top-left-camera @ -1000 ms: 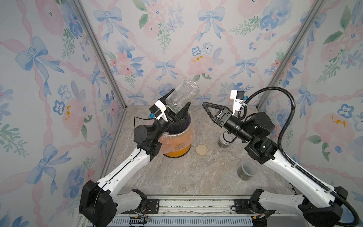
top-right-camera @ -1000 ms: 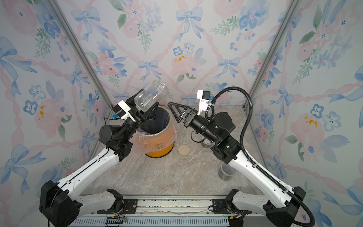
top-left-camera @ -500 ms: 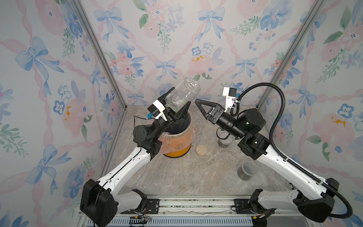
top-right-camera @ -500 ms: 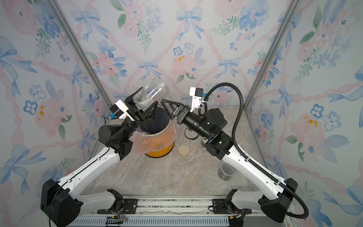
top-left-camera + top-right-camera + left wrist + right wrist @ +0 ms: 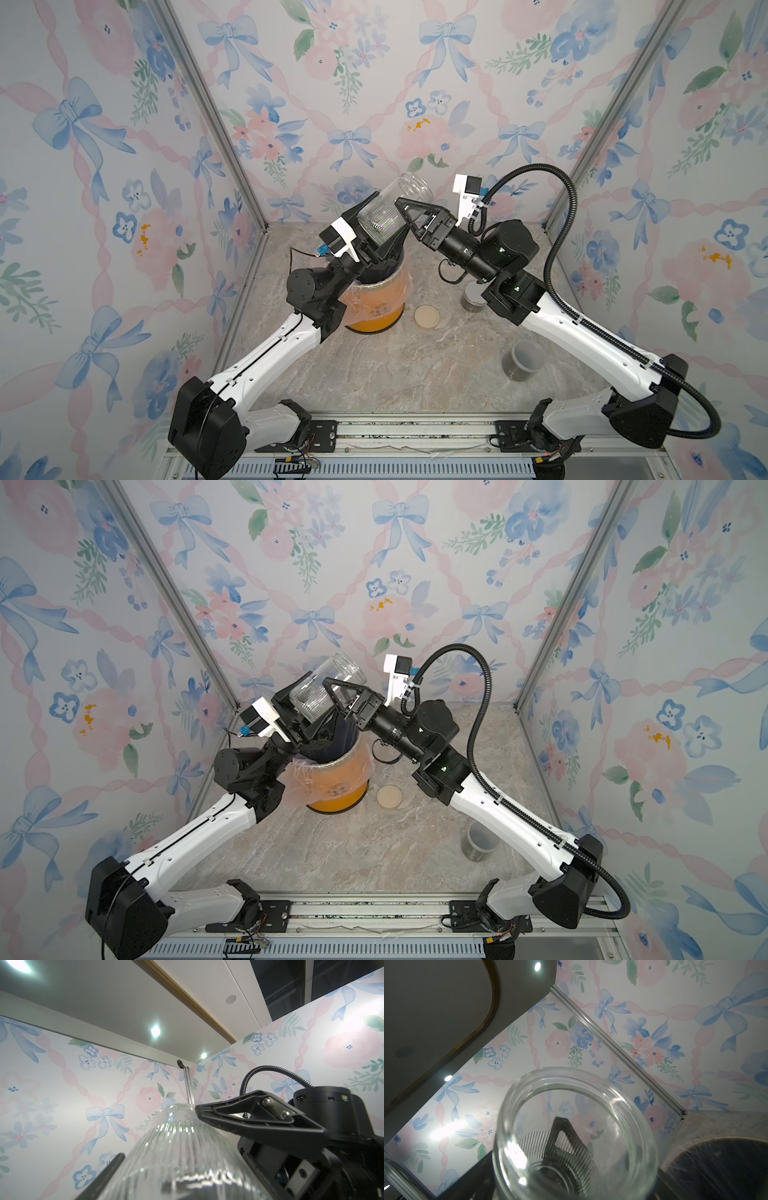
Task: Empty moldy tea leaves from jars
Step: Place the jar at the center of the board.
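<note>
A clear ribbed jar [image 5: 392, 210] [image 5: 324, 688] hangs tilted over the orange bin [image 5: 380, 309], mouth up and base down, and it looks empty. My left gripper [image 5: 380, 226] is shut on it near the base. My right gripper [image 5: 405, 216] is open, with the jar's mouth end [image 5: 575, 1126] between its fingers [image 5: 249, 1113]. Whether they touch the glass I cannot tell. Two more jars stand on the table with dark tea leaves inside: one with a silver lid [image 5: 473, 297], half hidden behind the right arm, and one with a grey lid [image 5: 521, 359] [image 5: 480, 843].
A beige lid [image 5: 427, 317] [image 5: 389, 797] lies flat on the marble table [image 5: 415, 374] right of the bin. The bin is lined with clear plastic and dark inside [image 5: 716, 1167]. Flowered walls close in the back and both sides.
My right arm has swung left and up, bringing its open gripper to the jar's raised mouth. The left arm and the jar have hardly moved.
</note>
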Motion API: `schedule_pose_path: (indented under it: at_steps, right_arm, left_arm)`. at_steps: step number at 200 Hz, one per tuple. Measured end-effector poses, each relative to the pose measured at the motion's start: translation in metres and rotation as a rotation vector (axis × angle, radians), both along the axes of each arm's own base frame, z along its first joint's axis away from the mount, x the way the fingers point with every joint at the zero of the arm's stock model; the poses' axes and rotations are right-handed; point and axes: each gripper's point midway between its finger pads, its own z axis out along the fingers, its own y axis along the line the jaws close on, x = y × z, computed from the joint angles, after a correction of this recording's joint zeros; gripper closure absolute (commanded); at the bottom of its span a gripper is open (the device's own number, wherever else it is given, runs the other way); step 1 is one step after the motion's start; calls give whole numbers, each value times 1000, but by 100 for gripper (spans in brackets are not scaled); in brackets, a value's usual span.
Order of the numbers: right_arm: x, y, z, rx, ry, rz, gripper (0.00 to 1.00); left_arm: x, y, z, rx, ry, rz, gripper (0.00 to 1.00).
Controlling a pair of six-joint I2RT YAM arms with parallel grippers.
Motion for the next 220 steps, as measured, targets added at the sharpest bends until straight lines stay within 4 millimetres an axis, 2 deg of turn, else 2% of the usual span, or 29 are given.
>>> schedule_pose_path:
  at_steps: [37, 67, 93, 125, 135, 142, 152, 168, 183, 191, 196, 212, 220]
  right_arm:
    - [2, 3, 15, 30, -10, 6, 3]
    - [0, 2, 26, 52, -19, 12, 0]
    - [0, 0, 29, 61, -20, 8, 8]
    - [1, -1, 28, 66, -5, 6, 21]
    - [1, -2, 29, 67, -6, 5, 31]
    - [2, -2, 28, 64, -6, 3, 42]
    - [2, -3, 28, 62, -6, 1, 53]
    - [5, -5, 27, 58, -5, -6, 63]
    - [7, -7, 26, 50, -6, -14, 67]
    - [8, -8, 26, 48, -5, -18, 69]
    - [9, -8, 25, 47, -4, -21, 69]
    - [13, -11, 23, 41, 1, -32, 72]
    - [16, -14, 20, 37, 5, -39, 76]
  left_arm:
    - [-11, -10, 0, 22, -29, -16, 87]
    - [-19, -9, 6, 21, -63, 9, 87]
    - [-20, -9, 6, 26, -75, 17, 87]
    - [-21, -10, 6, 29, -80, 17, 87]
    - [-20, -11, 5, 33, -79, 15, 86]
    - [-20, -11, 5, 34, -78, 14, 86]
    - [-18, -13, 4, 37, -75, 13, 84]
    - [-15, -15, 3, 46, -68, 11, 79]
    - [-13, -17, 2, 52, -62, 10, 71]
    - [-11, -18, 1, 54, -57, 10, 62]
    - [-10, -19, 1, 56, -54, 10, 51]
    - [-6, -22, -1, 63, -39, 13, 6]
    - [-2, -24, -3, 72, -28, 17, 2]
